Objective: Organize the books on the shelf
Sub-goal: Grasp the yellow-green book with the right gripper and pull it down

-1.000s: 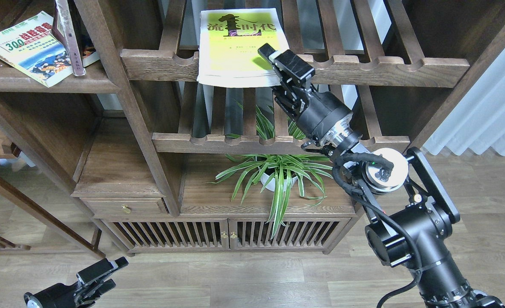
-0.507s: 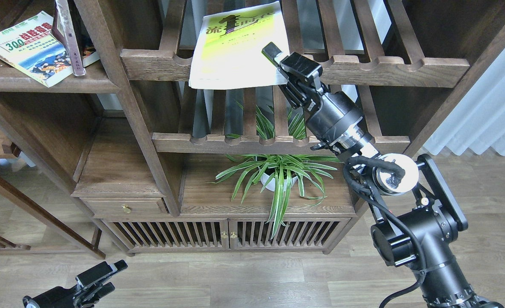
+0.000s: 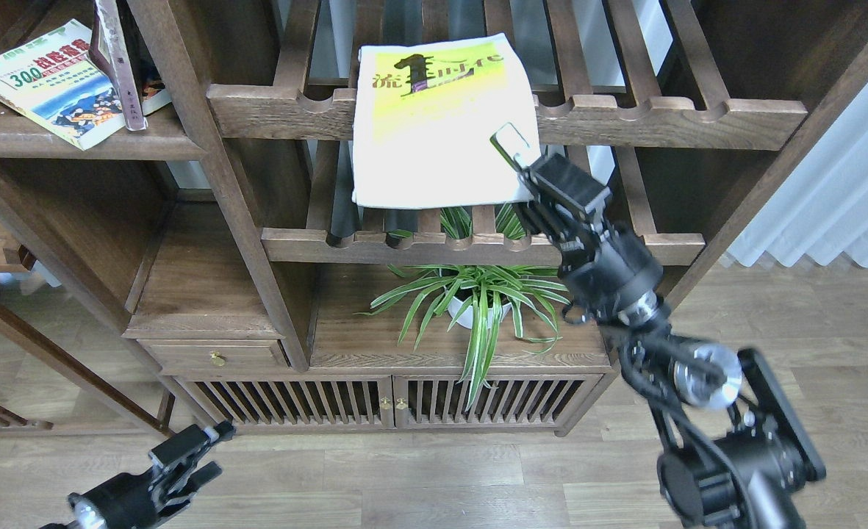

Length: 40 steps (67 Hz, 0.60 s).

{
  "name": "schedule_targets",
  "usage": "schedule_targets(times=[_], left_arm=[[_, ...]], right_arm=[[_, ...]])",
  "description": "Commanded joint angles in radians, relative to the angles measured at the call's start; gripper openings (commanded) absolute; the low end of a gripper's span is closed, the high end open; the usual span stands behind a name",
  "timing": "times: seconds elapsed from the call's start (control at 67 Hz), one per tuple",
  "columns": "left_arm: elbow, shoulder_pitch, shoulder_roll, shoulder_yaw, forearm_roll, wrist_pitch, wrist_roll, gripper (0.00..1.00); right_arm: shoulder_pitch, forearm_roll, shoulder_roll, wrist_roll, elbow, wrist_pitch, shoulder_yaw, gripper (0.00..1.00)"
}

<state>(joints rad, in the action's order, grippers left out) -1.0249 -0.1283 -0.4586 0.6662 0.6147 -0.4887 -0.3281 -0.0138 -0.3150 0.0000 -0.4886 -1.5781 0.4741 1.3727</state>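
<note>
The large yellow-green book (image 3: pixel 434 125) with black characters is out in front of the upper slatted rack, cover facing me. My right gripper (image 3: pixel 519 158) is shut on its lower right corner and holds it up. The shelf (image 3: pixel 73 141), a solid dark board, is at the upper left. On it the "300" book (image 3: pixel 51 84) lies flat, and the dark maroon book (image 3: pixel 119 62) stands tilted on top of it. My left gripper (image 3: pixel 202 452) is low at the bottom left over the floor, open and empty.
Two slatted racks with scalloped rails (image 3: pixel 661 114) (image 3: pixel 434 246) lie behind and below the held book. A potted spider plant (image 3: pixel 478 301) stands on the low cabinet (image 3: pixel 375 400). A thick shelf post (image 3: pixel 213 169) separates the racks from the shelf. A curtain (image 3: pixel 838 198) hangs at the right.
My right gripper has drawn back and up toward me with the yellow-green book, pulling it off the upper rack. My left gripper has shifted slightly right.
</note>
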Motion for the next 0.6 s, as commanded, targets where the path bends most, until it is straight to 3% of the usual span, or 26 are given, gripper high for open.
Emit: schedule_targets(times=[0.0, 0.254, 0.582], left_arm=[[0.002, -0.017, 0.049, 0.007, 0.000, 0.000, -0.002, 0.98], [0.019, -0.033, 0.120, 0.006, -0.006, 0.000, -0.003, 0.98], [0.017, -0.027, 0.126, 0.004, 0.000, 0.000, 0.000, 0.98]], right_arm=[[-0.106, -0.009, 0.000, 0.000, 0.001, 0.015, -0.017, 0.00], [-0.301, -0.009, 0.000, 0.000, 0.023, 0.015, -0.095, 0.00], [-0.301, -0.007, 0.000, 0.000, 0.032, 0.015, -0.098, 0.00]])
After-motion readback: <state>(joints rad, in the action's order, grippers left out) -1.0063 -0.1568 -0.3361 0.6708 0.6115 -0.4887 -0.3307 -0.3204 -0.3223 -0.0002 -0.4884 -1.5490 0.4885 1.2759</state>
